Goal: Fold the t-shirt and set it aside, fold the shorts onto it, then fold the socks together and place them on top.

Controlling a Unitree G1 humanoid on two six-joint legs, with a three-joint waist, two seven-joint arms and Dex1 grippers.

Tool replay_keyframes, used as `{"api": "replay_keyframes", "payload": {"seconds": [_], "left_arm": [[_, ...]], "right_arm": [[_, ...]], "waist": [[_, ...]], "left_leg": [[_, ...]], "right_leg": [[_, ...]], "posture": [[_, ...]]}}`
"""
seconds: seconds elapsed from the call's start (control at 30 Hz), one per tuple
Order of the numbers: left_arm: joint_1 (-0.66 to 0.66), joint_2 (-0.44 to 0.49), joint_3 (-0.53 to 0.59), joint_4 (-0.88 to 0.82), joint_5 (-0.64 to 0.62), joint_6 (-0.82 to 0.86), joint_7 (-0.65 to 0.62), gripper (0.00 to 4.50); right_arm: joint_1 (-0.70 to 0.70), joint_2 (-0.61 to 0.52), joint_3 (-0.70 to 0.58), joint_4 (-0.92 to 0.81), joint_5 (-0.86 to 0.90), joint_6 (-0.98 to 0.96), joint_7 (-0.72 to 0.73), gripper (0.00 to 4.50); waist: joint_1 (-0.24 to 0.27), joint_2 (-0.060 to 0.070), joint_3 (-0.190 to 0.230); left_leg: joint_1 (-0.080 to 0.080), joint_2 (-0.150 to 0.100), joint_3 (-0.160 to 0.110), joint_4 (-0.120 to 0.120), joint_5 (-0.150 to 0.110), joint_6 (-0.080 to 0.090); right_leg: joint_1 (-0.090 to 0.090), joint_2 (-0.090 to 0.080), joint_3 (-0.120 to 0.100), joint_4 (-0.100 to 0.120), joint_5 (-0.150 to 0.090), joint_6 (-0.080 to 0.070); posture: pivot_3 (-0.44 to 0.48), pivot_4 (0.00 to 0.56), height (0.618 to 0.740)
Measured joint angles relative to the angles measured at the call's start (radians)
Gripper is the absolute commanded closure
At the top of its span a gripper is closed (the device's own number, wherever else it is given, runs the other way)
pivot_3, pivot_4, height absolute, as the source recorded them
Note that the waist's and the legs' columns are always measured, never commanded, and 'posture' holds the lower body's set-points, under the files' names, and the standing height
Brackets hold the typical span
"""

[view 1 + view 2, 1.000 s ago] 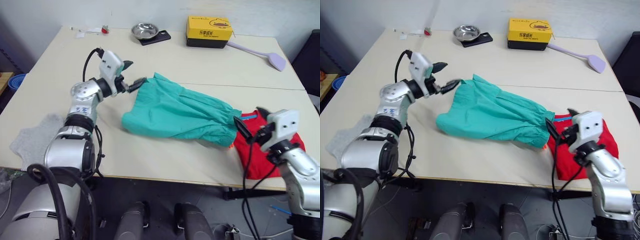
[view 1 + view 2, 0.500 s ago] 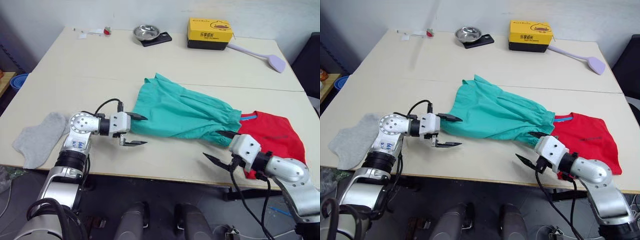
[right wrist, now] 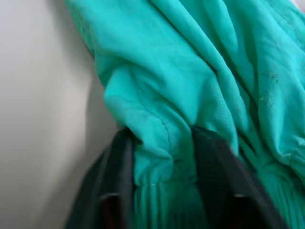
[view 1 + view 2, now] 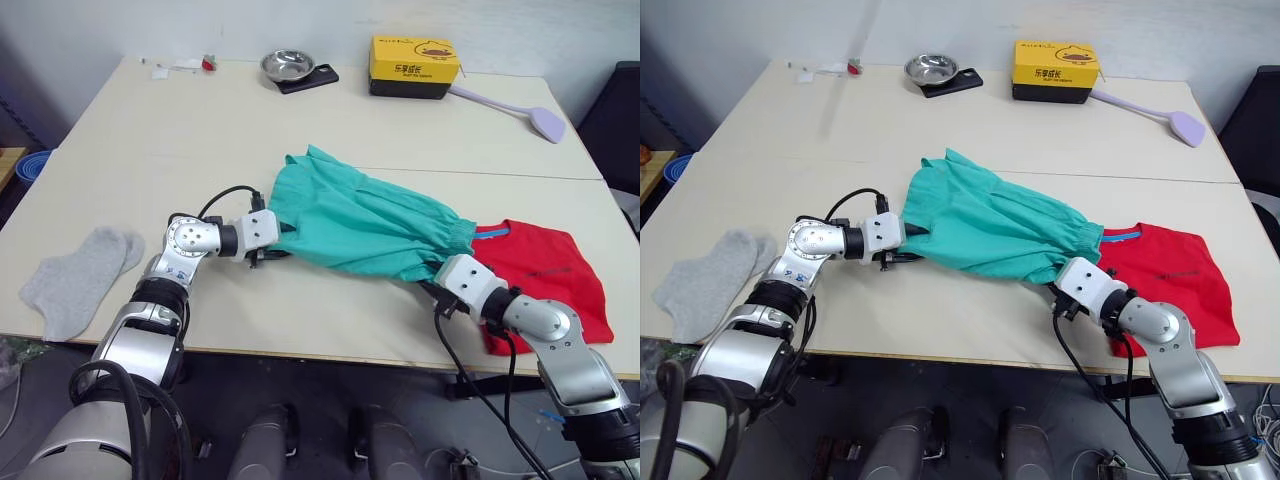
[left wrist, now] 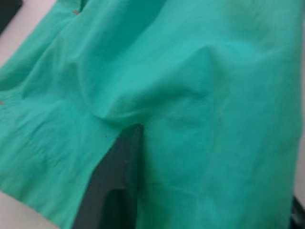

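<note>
Our right tool (image 3: 167,191) straddles a bunched fold at the waistband end of the shorts (image 4: 360,225), cloth between its fingers (image 3: 121,176) though full closure is unclear. Our left tool (image 4: 902,243) sits at the 9 o'clock hem; it is partly open, though we cannot tell whether it is moving. We judge both ends are taken for folding. The t-shirt (image 4: 545,275) lies at 3 o'clock, partly under the shorts; the socks (image 4: 75,280) rest on the worktop (image 4: 400,130) at 9 o'clock.
</note>
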Motion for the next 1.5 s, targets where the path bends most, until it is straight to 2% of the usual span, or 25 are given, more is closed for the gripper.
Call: {"api": "replay_keyframes", "payload": {"seconds": [0.03, 0.07, 0.13, 0.27, 0.33, 0.47, 0.63, 0.73, 0.83, 1.0, 1.07, 1.13, 1.17, 1.2, 1.3, 1.37, 1.5], "left_arm": [[0.011, 0.002, 0.011, -0.008, -0.030, 0.024, -0.050, 3.59], [0.035, 0.010, 0.024, -0.034, -0.061, 0.047, -0.102, 3.95], [0.101, 0.037, 0.040, -0.112, -0.124, 0.091, -0.204, 4.47], [0.274, 0.129, 0.080, -0.354, -0.219, 0.213, -0.284, 4.47], [0.425, 0.185, 0.119, -0.559, -0.279, 0.328, -0.284, 4.47], [0.716, 0.267, 0.202, -0.911, -0.366, 0.507, -0.233, 4.47], [0.949, 0.287, 0.309, -1.191, -0.405, 0.604, -0.120, 4.47], [1.024, 0.284, 0.322, -1.266, -0.415, 0.628, -0.080, 4.50], [1.055, 0.278, 0.323, -1.298, -0.436, 0.645, -0.065, 3.79], [1.065, 0.279, 0.358, -1.301, -0.522, 0.652, -0.095, 2.17], [1.071, 0.305, 0.399, -1.302, -0.603, 0.697, -0.138, 1.57], [1.070, 0.348, 0.451, -1.302, -0.705, 0.777, -0.179, 1.57], [1.060, 0.369, 0.479, -1.301, -0.755, 0.824, -0.189, 1.55], [1.038, 0.384, 0.500, -1.301, -0.805, 0.873, -0.193, 1.74], [0.901, 0.374, 0.512, -1.293, -0.891, 0.960, -0.162, 2.52], [0.830, 0.349, 0.461, -1.286, -0.866, 0.956, -0.142, 3.19], [0.744, 0.259, 0.251, -1.206, -0.676, 0.871, -0.117, 4.50]], "right_arm": [[-0.008, 0.000, 0.001, 0.007, 0.000, -0.017, 0.009, 4.30], [-0.018, -0.001, 0.005, 0.019, 0.000, -0.038, 0.020, 4.50], [-0.040, -0.009, 0.011, 0.051, 0.000, -0.089, 0.048, 4.50], [-0.072, -0.076, 0.044, 0.130, -0.041, -0.218, 0.109, 4.50], [-0.096, -0.074, 0.052, 0.157, -0.030, -0.271, 0.138, 4.50], [-0.106, -0.069, 0.069, 0.168, 0.041, -0.352, 0.234, 4.50], [-0.048, -0.066, 0.073, 0.147, 0.139, -0.348, 0.332, 4.50], [-0.004, -0.067, 0.055, 0.115, 0.201, -0.288, 0.349, 3.68], [0.032, -0.090, 0.024, 0.106, 0.235, -0.263, 0.374, 2.60], [0.099, -0.145, -0.066, 0.064, 0.331, -0.202, 0.433, 0.83], [0.151, -0.174, -0.125, 0.008, 0.435, -0.111, 0.466, 0.82], [0.196, -0.193, -0.194, -0.064, 0.572, 0.018, 0.474, 0.82], [0.202, -0.195, -0.223, -0.098, 0.635, 0.075, 0.468, 1.04], [0.201, -0.194, -0.246, -0.130, 0.697, 0.130, 0.450, 1.27], [0.135, -0.143, -0.238, -0.216, 0.773, 0.226, 0.357, 2.22], [0.084, -0.086, -0.154, -0.231, 0.702, 0.222, 0.302, 2.92], [-0.002, 0.051, 0.057, -0.170, 0.444, 0.136, 0.196, 4.40]], "waist": [[-0.002, 0.000, 0.000], [-0.006, 0.000, 0.000], [-0.018, 0.000, 0.000], [-0.032, 0.001, -0.001], [-0.043, 0.001, -0.001], [-0.046, 0.001, 0.000], [-0.019, 0.002, 0.000], [-0.018, 0.002, 0.000], [-0.019, 0.003, -0.001], [-0.020, 0.003, -0.001], [-0.020, 0.003, -0.001], [-0.022, 0.004, -0.001], [-0.023, 0.004, -0.001], [-0.022, 0.004, -0.001], [-0.021, 0.005, -0.002], [-0.021, 0.006, -0.003], [-0.021, 0.008, -0.004]], "left_leg": [[0.000, 0.000, 0.001, 0.000, 0.000, -0.001], [0.000, 0.000, 0.001, -0.001, 0.000, -0.001], [0.000, 0.001, 0.002, -0.001, 0.000, -0.002], [0.001, 0.003, 0.003, -0.001, -0.001, -0.002], [0.001, 0.004, 0.003, -0.001, -0.001, -0.003], [0.001, 0.004, 0.001, -0.002, -0.001, -0.003], [0.001, 0.004, -0.001, -0.001, -0.006, -0.007], [0.001, 0.003, -0.001, -0.002, -0.007, -0.007], [0.001, 0.003, -0.001, -0.003, -0.007, -0.007], [0.001, 0.004, -0.001, -0.004, -0.007, -0.008], [0.001, 0.005, -0.002, -0.004, -0.007, -0.007], [0.001, 0.005, -0.002, -0.004, -0.008, -0.007], [0.002, 0.005, -0.003, -0.004, -0.008, -0.007], [0.002, 0.005, -0.003, -0.004, -0.008, -0.007], [0.002, 0.005, -0.004, -0.004, -0.008, -0.007], [0.002, 0.004, -0.004, -0.004, -0.007, -0.008], [0.000, 0.003, 0.001, -0.007, -0.005, -0.012]], "right_leg": [[0.000, 0.000, 0.000, 0.000, 0.000, 0.000], [-0.001, 0.001, 0.000, 0.000, 0.000, 0.000], [-0.001, 0.001, 0.000, -0.001, 0.000, 0.000], [0.000, 0.000, 0.002, -0.002, 0.000, 0.000], [-0.001, 0.001, 0.002, -0.002, 0.000, 0.000], [0.000, 0.000, 0.002, -0.002, -0.001, -0.001], [0.002, -0.001, 0.001, -0.005, 0.000, -0.002], [0.002, -0.002, 0.001, -0.006, 0.000, -0.003], [0.001, -0.002, 0.001, -0.006, 0.000, -0.004], [0.001, -0.002, 0.000, -0.006, -0.001, -0.005], [0.001, -0.001, 0.000, -0.006, -0.001, -0.005], [0.001, -0.001, 0.000, -0.005, -0.002, -0.006], [0.001, -0.001, 0.000, -0.005, -0.002, -0.007], [0.001, -0.001, 0.000, -0.005, -0.002, -0.007], [0.002, -0.001, -0.001, -0.005, -0.001, -0.008], [0.001, -0.001, -0.001, -0.006, -0.001, -0.008], [-0.002, -0.001, 0.000, -0.005, -0.001, -0.008]], "posture": [[0.000, 0.150, 0.740], [0.000, 0.150, 0.740], [0.000, 0.150, 0.740], [0.000, 0.150, 0.740], [0.000, 0.150, 0.740], [0.000, 0.150, 0.740], [0.000, 0.150, 0.740], [0.000, 0.150, 0.740], [0.000, 0.150, 0.740], [0.000, 0.150, 0.740], [0.000, 0.150, 0.740], [0.000, 0.150, 0.740], [0.000, 0.150, 0.740], [0.000, 0.150, 0.740], [0.000, 0.150, 0.740], [0.000, 0.150, 0.740], [0.000, 0.150, 0.740]]}}
